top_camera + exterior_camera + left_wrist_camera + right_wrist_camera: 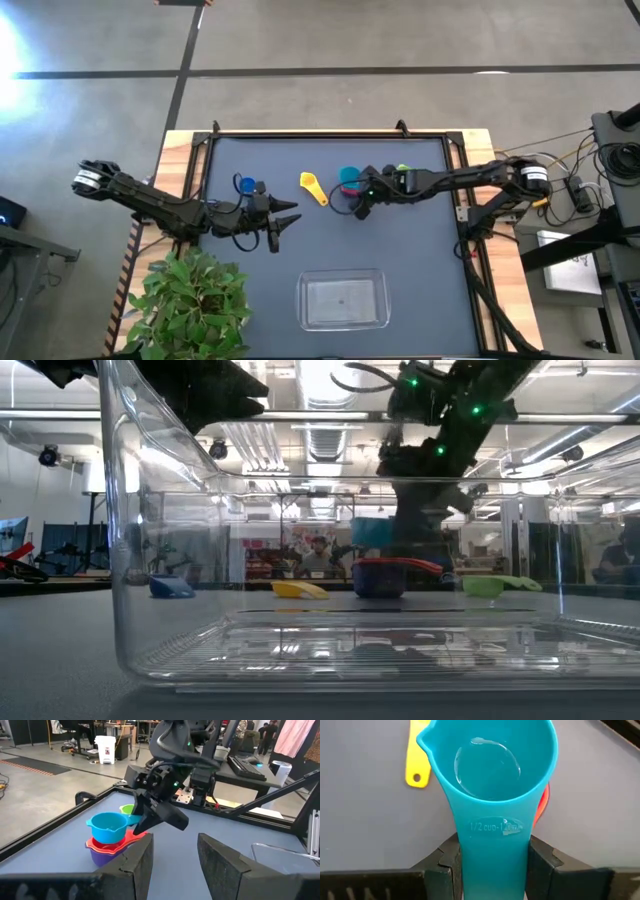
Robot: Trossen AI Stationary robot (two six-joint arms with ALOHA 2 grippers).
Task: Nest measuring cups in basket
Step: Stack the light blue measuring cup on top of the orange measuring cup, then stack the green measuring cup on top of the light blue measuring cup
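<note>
My right gripper [358, 200] is shut on the teal cup [350, 177], which hovers just over a stack of red, orange and purple cups [107, 852]; the low view shows a small gap between the teal cup [372, 532] and the red rim [395, 565]. The green cup [495, 586] rests on the mat just beyond the stack. The yellow cup [314, 188] and the blue cup [247, 186] lie on the mat farther left. My left gripper [283, 215] is open near the blue cup and touches nothing. The clear basket [343, 298] stands near the table's near edge. My right gripper pinches the teal cup's flat handle [492, 845] between its two fingers [445, 862], one on each long edge. The fingers lie along the handle, slanting down from the table's right. The cup is upright, mouth up, lifted clear just above the stack.
A potted plant [195, 300] stands at the table's near left corner. Bare mat lies between the cups and the basket. Cables and equipment [590, 190] sit off the table's right side. People and workbenches show in the room beyond.
</note>
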